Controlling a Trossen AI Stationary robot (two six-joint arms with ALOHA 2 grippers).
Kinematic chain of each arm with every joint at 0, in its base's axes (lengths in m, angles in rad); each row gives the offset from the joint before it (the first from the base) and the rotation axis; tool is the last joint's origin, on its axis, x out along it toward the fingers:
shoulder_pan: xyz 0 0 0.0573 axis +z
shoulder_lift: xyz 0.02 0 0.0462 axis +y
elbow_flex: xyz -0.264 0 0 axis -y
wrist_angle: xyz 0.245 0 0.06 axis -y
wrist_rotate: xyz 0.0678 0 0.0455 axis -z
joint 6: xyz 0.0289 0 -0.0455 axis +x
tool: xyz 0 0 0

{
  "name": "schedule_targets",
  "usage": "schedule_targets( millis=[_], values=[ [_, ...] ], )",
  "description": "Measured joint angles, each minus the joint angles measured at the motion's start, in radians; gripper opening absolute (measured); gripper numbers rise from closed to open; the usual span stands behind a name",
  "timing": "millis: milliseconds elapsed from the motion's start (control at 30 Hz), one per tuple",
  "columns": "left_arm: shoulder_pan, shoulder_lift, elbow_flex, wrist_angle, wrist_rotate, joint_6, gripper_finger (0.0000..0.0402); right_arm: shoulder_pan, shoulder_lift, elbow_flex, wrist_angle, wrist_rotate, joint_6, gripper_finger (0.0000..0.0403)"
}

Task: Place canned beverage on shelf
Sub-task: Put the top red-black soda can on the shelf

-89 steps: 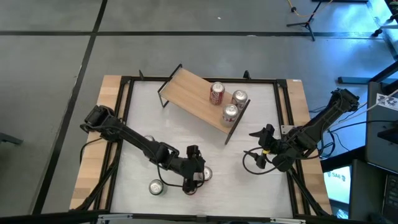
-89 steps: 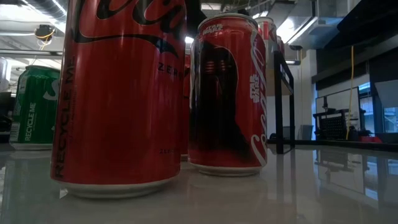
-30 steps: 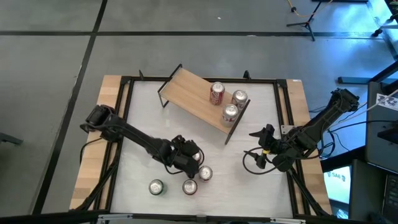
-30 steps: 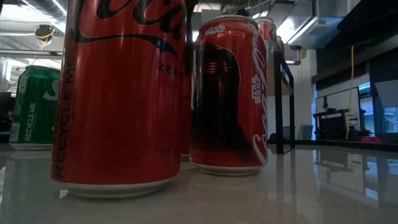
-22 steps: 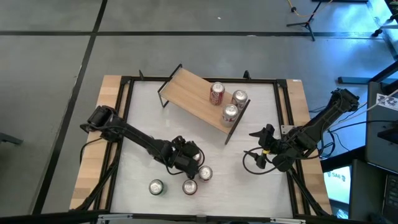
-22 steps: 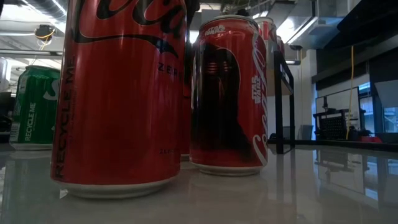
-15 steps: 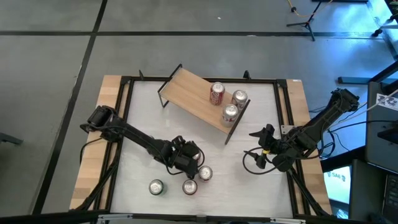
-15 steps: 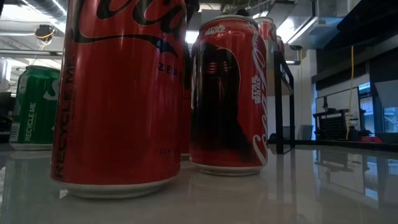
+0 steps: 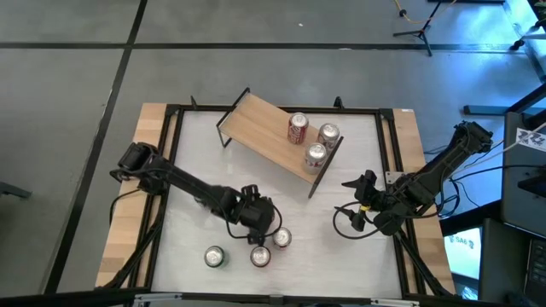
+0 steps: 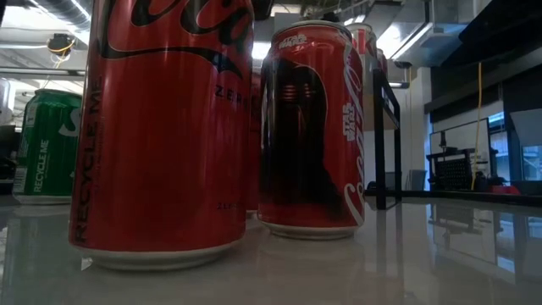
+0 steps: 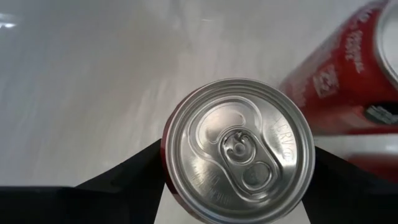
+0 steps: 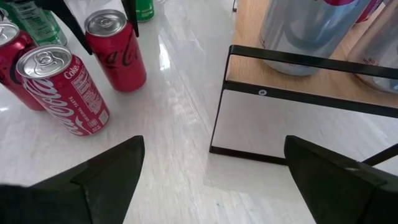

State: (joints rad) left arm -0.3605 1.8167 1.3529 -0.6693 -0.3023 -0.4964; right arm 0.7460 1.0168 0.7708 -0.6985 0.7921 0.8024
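- White surface [image 9: 196, 153] is carrying everything.
- I'm seeing my left gripper [image 11: 236, 180] straddling an upright can [image 11: 239, 150], fingers apart, directly above it.
- Right gripper [image 12: 211, 171] is waiting open.

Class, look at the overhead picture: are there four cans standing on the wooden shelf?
No. Only three cans stand on the shelf, grouped near one end.

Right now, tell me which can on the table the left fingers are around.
The red can farthest from the table's front edge: the left gripper straddles it, a finger on either side. The other two red cans and the two green ones stand free.
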Motion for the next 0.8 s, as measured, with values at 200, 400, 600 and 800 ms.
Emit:
schedule_targets(
  millis=[200,400,600,800],
  values=[
    [0.053,-0.039,-0.002,-0.006,0.065,0.126,0.0281,0.000,0.000,0.000,-0.001,0.000,0.000,0.0381],
    [0.125,-0.080,-0.002,0.010,0.106,0.273,0.0281,0.000,0.000,0.000,-0.001,0.000,0.000,0.0381],
    [0.205,-0.083,-0.002,0.052,0.251,0.460,0.0281,0.000,0.000,0.000,-0.001,0.000,0.000,0.0381],
    [0.272,-0.084,-0.002,0.127,0.389,0.645,0.0281,0.000,0.000,0.000,0.001,0.000,0.002,0.0381]
  ],
)
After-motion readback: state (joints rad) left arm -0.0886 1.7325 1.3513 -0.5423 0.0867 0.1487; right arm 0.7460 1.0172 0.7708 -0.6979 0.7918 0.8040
